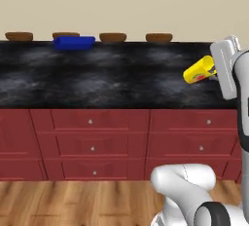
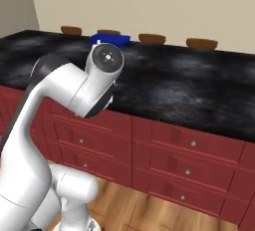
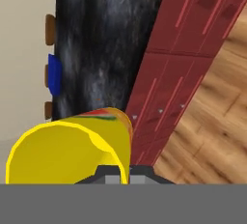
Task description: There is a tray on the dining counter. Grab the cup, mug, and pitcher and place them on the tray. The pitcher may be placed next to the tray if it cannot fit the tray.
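Jaws pinching cup (image 1: 199,71) rim, cup tipping sideways; carrying across tabletop (image 1: 97,74) twd tray (image 1: 74,42), needs levelling b4 setting down.

dining counter (image 1: 116,74): long black marbled top on dark red drawer base. tray (image 1: 74,42), bright blue, sits flat at the far edge, left of centre. Wooden chair backs (image 1: 113,37) line the far side.
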Motion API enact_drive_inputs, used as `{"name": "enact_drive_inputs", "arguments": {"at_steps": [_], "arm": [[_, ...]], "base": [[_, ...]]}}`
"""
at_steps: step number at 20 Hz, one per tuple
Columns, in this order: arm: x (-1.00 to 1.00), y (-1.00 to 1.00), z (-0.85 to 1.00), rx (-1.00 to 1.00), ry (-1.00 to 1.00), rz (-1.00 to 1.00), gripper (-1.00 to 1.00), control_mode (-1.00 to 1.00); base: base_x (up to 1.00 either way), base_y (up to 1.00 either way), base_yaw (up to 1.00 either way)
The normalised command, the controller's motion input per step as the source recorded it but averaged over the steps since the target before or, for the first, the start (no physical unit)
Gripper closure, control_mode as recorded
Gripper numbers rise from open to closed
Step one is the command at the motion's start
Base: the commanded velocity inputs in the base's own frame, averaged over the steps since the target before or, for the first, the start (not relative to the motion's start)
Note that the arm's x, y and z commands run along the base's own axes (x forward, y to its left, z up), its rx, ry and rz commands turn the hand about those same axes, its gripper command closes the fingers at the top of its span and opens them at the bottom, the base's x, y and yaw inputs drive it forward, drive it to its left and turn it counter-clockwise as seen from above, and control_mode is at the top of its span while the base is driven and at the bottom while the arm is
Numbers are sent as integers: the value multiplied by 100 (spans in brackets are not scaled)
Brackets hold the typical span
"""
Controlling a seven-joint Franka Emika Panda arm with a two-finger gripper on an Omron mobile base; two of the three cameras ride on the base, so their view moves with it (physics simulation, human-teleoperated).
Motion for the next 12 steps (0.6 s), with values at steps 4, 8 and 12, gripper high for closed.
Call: {"name": "enact_drive_inputs", "arguments": {"at_steps": [4,8,12], "arm": [[0,0,0,0,0,0,100,100],[0,0,0,0,0,0,100,100],[0,0,0,0,0,0,100,100]], "base": [[29,-100,-4],[38,-100,-2],[38,-100,-6]]}}
